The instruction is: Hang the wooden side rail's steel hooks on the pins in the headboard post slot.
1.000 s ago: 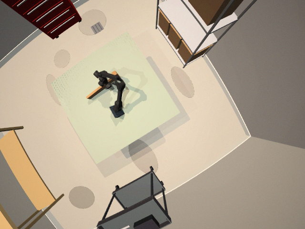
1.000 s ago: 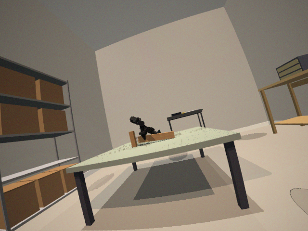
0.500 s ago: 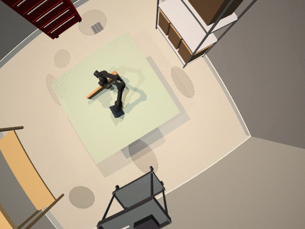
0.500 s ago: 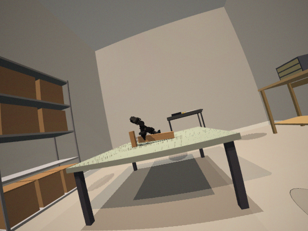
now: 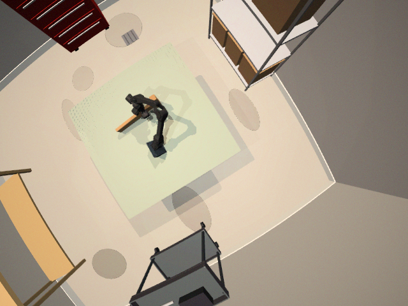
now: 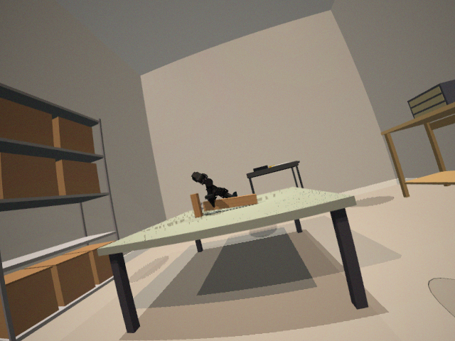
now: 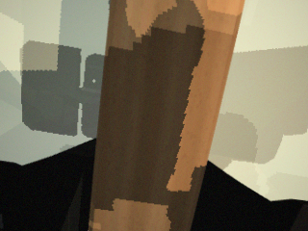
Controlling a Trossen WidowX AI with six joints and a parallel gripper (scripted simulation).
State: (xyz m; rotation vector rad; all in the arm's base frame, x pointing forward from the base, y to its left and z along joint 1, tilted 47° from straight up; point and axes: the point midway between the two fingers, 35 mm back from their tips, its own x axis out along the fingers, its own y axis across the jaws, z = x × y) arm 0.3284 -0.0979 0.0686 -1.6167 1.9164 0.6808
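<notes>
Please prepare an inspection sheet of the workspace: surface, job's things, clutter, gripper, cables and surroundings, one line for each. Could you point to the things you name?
Surface: pale green table (image 5: 184, 158) (image 6: 234, 224), dark legs.
Job's things: wooden rail (image 5: 127, 123) (image 6: 239, 200) (image 7: 159, 96) beside the upright post (image 6: 196, 205); hooks and pins cannot be made out.
Clutter: nothing seen.
Gripper: closed on the rail (image 5: 141, 114) (image 6: 212, 202), near its post end.
Cables: nothing seen.
Surroundings: red drawer cabinet (image 5: 62, 20), shelf unit with boxes (image 5: 250, 86) (image 6: 106, 176), dark cart (image 5: 167, 280) (image 6: 274, 170), wooden bench (image 5: 36, 227) (image 6: 397, 165).
</notes>
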